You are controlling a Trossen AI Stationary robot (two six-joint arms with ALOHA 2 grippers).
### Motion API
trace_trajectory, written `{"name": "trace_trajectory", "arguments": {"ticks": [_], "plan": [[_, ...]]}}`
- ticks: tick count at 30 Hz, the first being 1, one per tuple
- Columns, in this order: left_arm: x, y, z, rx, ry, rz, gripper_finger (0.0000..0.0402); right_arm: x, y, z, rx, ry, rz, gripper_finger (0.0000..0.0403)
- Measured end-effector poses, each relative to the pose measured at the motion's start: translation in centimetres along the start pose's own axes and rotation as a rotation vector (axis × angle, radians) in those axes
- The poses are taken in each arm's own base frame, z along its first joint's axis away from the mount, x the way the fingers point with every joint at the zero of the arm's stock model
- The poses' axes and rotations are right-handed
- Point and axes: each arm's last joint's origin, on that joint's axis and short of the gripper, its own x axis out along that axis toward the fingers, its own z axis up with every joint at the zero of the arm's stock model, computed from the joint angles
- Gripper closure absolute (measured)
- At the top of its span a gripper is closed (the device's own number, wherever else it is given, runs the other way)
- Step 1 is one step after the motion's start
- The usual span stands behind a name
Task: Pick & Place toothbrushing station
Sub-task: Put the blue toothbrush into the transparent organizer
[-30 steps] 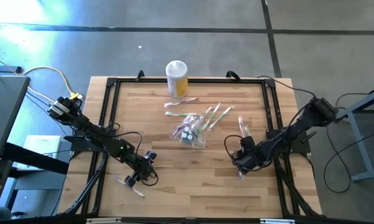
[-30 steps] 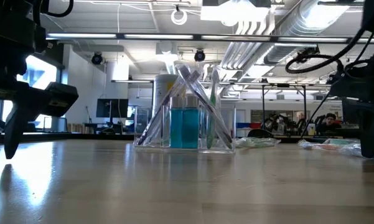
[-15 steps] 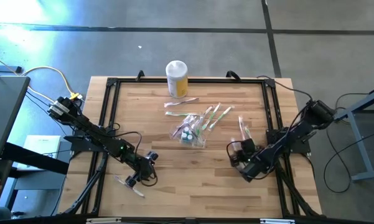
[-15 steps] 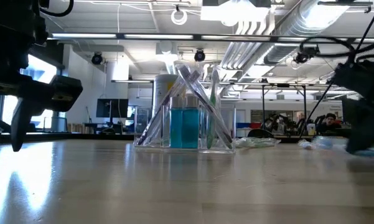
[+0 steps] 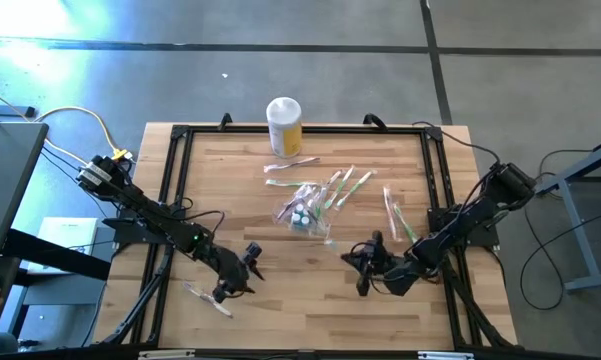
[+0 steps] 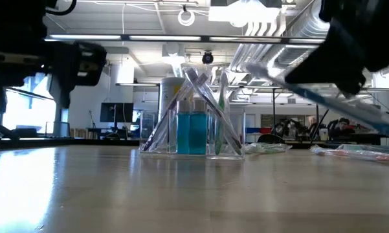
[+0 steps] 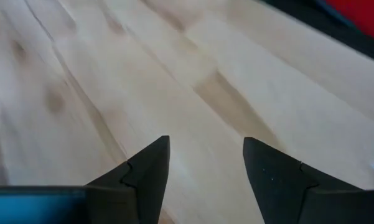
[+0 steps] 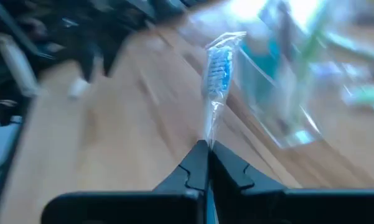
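The toothbrushing station (image 5: 305, 212), a clear plastic container with toothbrushes leaning in it, stands mid-table; it also shows in the low view (image 6: 194, 123). My right gripper (image 5: 363, 265) hovers near it toward the table's near right, shut on a wrapped blue-bristled toothbrush (image 8: 219, 62). My left gripper (image 5: 248, 264) is open above bare wood at the near left, nothing between its fingers (image 7: 146, 171). My right gripper pinches the wrapped toothbrush between its two shut fingers, on the wrapper below the bristle head (image 8: 208, 134). The brush sticks out forward past the fingertips, roughly in line with them, bristle end away. It is lifted clear of the table and slants in the air (image 6: 291, 81).
A white-lidded yellow jar (image 5: 284, 125) stands at the far edge. Wrapped toothbrushes lie loose behind the station (image 5: 290, 163), right of it (image 5: 345, 185) and farther right (image 5: 392, 210). Another lies near the left arm (image 5: 208, 298). A black frame (image 5: 175, 200) borders the table.
My right gripper has tipped up from pointing down to nearly level, rolled, and gone toward the table's left edge, lifting a wrapped toothbrush clear of the wood. My left gripper has tipped up a little in place.
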Motion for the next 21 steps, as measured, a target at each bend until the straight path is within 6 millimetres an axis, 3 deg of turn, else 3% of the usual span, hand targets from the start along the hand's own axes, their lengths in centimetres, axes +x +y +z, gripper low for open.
{"name": "trace_trajectory", "arguments": {"ticks": [8,15,21], "plan": [[-0.2,0.5,2.2,0.158,-0.188,0.067,0.0204,0.0,1.8,2.3,-0.169,-0.145,0.183,0.04],[-2.1,3.1,7.4,0.027,-0.448,0.314,0.0204,-0.5,2.4,7.0,-0.406,-0.443,0.348,0.04],[-4.4,5.5,11.7,-0.071,-0.669,0.451,0.0204,-2.7,1.5,11.7,-0.563,-0.708,0.363,0.04]]}}
